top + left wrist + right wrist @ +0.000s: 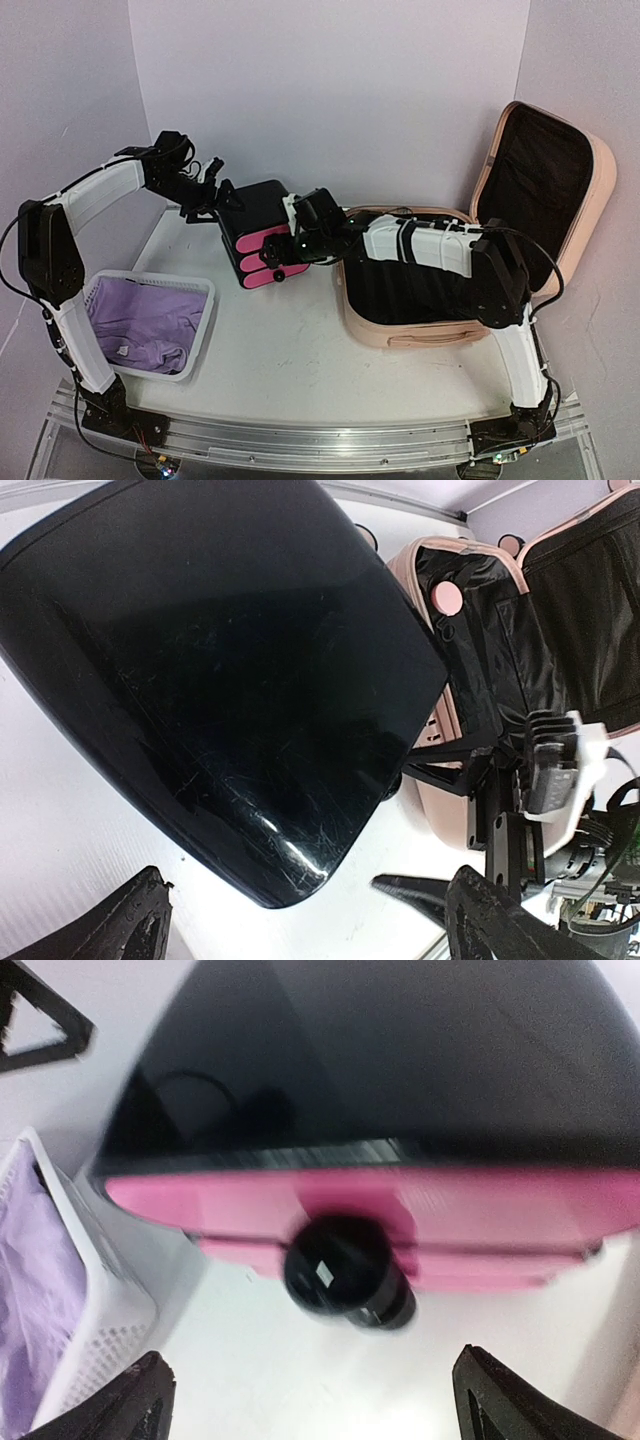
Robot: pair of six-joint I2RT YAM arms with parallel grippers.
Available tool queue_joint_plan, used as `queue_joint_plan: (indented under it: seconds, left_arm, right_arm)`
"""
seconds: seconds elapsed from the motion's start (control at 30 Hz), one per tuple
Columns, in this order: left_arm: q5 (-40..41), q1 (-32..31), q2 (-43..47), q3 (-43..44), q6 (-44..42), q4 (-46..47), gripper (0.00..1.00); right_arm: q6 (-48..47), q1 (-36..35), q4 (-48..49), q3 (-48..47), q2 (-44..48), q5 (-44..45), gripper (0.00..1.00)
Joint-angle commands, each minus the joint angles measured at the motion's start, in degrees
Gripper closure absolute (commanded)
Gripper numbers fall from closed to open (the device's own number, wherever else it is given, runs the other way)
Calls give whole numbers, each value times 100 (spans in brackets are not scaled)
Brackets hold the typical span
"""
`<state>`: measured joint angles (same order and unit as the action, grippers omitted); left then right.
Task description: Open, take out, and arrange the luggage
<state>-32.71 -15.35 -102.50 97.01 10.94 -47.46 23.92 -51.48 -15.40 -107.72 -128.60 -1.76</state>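
**Luggage open on the right, both pincers released by the drawer box**

Luggage (410,300), peach-pink with black lining, lies open along the right edge of the table (290,360). Its base rests flat, and its lid (535,170) stands raised toward the far right corner, lining facing inward. The right arm reaches across the open base toward the middle of the table.

A black drawer box (258,215) with pink drawer fronts sits near the far edge, left of the luggage and tilted in the top view. The left pincer (305,895) is released, fingers spread wide, facing the box's glossy black shell, which fills most of the left wrist view. The right pincer (310,1360) is also released, its fingers wide apart, facing the pink drawer fronts. A round black knob (345,1275) sits just ahead of the gap between them. This wrist view is blurred. Neither pincer grasps anything, and I cannot tell whether any finger touches the box.

A white mesh basket (150,280) holding a lilac cloth (140,325) stands at the near left corner, well apart from the luggage.
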Motion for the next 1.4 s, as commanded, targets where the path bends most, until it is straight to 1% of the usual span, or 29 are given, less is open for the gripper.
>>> queue_joint_plan:
  seconds: [0.0, 0.13, 0.23, 0.47, 0.6, 0.77, 0.83, 0.9, 1.13, 1.37]
  left_arm:
    - [11, 59, 315, 32, -7, 178, 4]
    - [4, 63, 313, 25, 5, 178, 4]
    - [63, 65, 366, 24, -4, 181, 4]
    - [101, 72, 410, 15, -22, 179, 4]
    - [75, 99, 429, 21, -13, 176, 4]
    - [28, 138, 432, 34, 5, 172, 4]
    - [23, 162, 432, 30, 9, 179, 4]
    - [0, 185, 432, 35, 13, 176, 4]
    - [-28, 200, 417, 36, 31, 187, 3]
    - [-47, 208, 393, 28, 40, 188, 3]
  right_arm:
    - [169, -18, -23, 485, 690, 308, 2]
    - [62, -19, 82, 543, 562, 464, 3]
    - [2, -18, 391, 446, 309, 647, 10]
    - [126, -27, 945, 128, -207, 930, 25]
    - [144, -36, 1146, 83, -349, 1038, 29]
    - [196, -37, 1226, -173, -608, 1025, 39]
    - [254, -45, 1238, -228, -682, 1051, 39]
    - [267, -52, 1278, -280, -740, 1090, 43]
    - [427, -59, 1324, -367, -833, 1084, 61]
    - [433, -61, 1329, -347, -853, 1108, 63]
